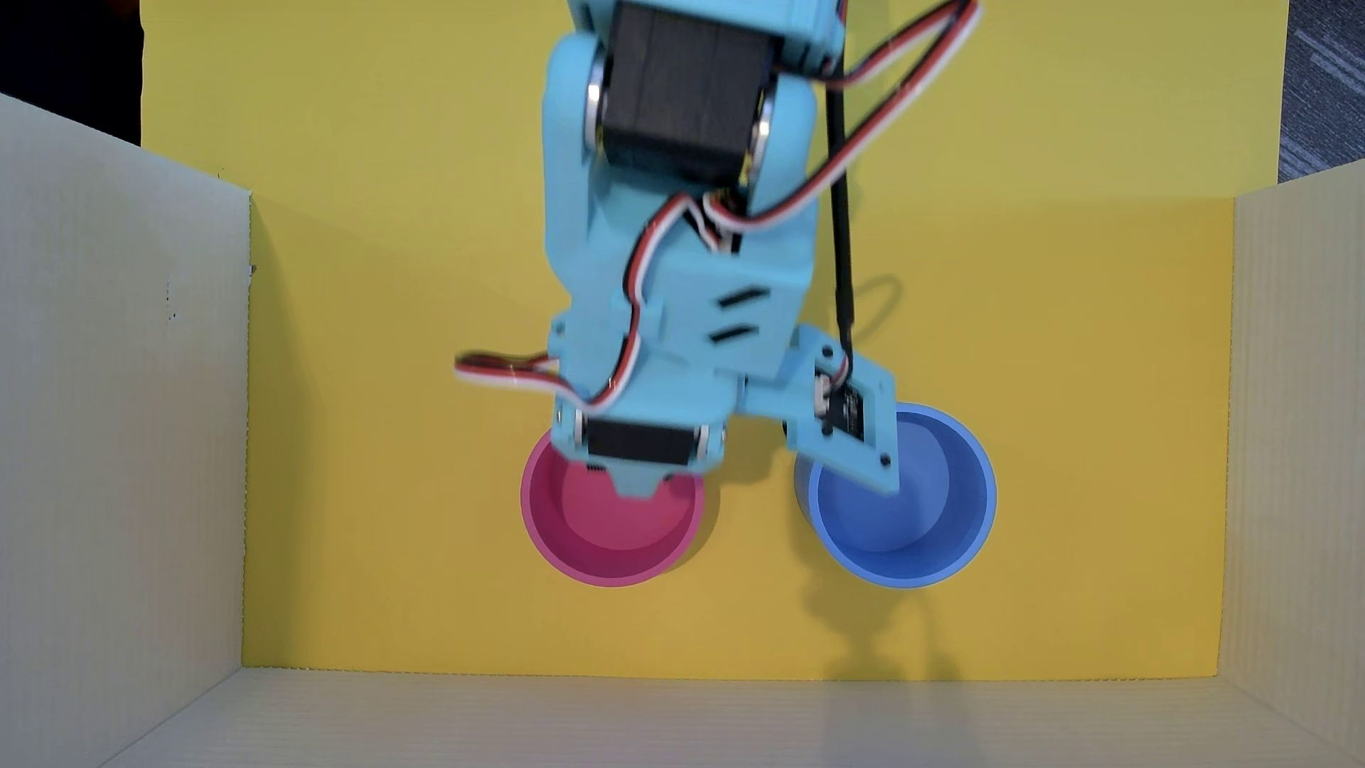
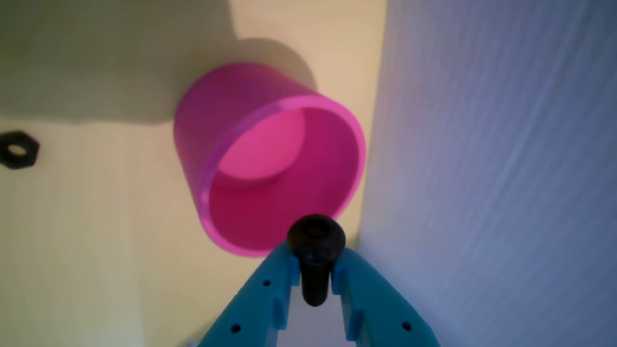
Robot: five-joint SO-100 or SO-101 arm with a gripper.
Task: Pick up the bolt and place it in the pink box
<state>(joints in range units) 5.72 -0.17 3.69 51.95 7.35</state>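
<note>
In the wrist view my gripper [image 2: 314,270] is shut on the black bolt [image 2: 315,241]; its rounded head sticks out past the blue fingertips [image 2: 285,274] and the shaft is pinched between them. Just beyond the head is the pink box [image 2: 270,159], an open round tub with nothing inside. In the overhead view the arm hangs over the near rim of the pink box [image 1: 613,532]; the fingers and the bolt are hidden under the wrist there.
A blue round tub [image 1: 905,502] stands to the right of the pink one in the overhead view. A small dark hex nut [image 2: 18,150] lies on the yellow floor [image 1: 369,443]. Pale cardboard walls [image 1: 118,443] enclose the floor on three sides.
</note>
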